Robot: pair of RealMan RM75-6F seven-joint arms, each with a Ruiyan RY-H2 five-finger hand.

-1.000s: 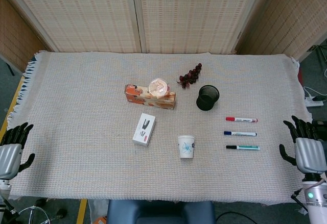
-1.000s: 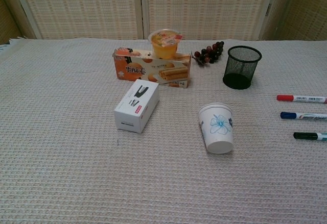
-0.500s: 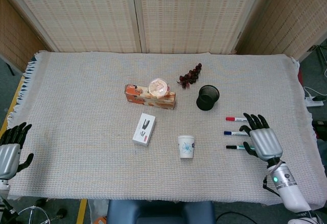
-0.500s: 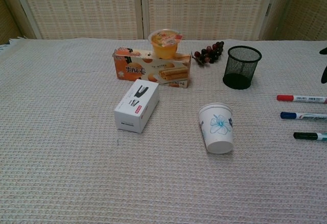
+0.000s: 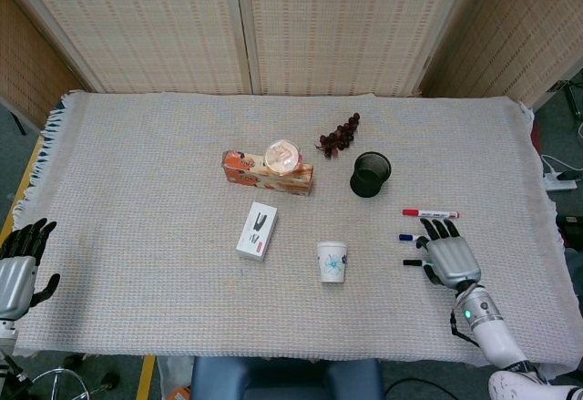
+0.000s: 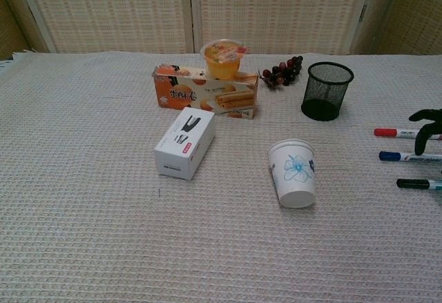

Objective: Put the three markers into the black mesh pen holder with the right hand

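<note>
Three markers lie side by side right of the middle. The red marker (image 5: 430,213) (image 6: 406,134) is farthest back, the blue marker (image 5: 405,236) (image 6: 407,157) sits in between, and the dark-capped marker (image 5: 412,262) (image 6: 418,184) is nearest. My right hand (image 5: 446,254) hovers over the blue and dark markers with fingers spread and nothing in it, hiding most of both in the head view. In the chest view only the right hand's fingertips (image 6: 428,118) show at the right edge. The black mesh pen holder (image 5: 371,174) (image 6: 327,90) stands upright behind the markers. My left hand (image 5: 20,268) stays open at the table's left edge.
A paper cup (image 5: 332,261) lies on its side left of the markers. A white box (image 5: 258,230) lies further left. Behind them are a biscuit box (image 5: 267,172) with a jelly cup (image 5: 282,155) on top, and a bunch of grapes (image 5: 339,134) beside the holder.
My right hand has come in from the table's right edge and moved left over the markers, now covering the blue and dark ones. The left hand has not moved.
</note>
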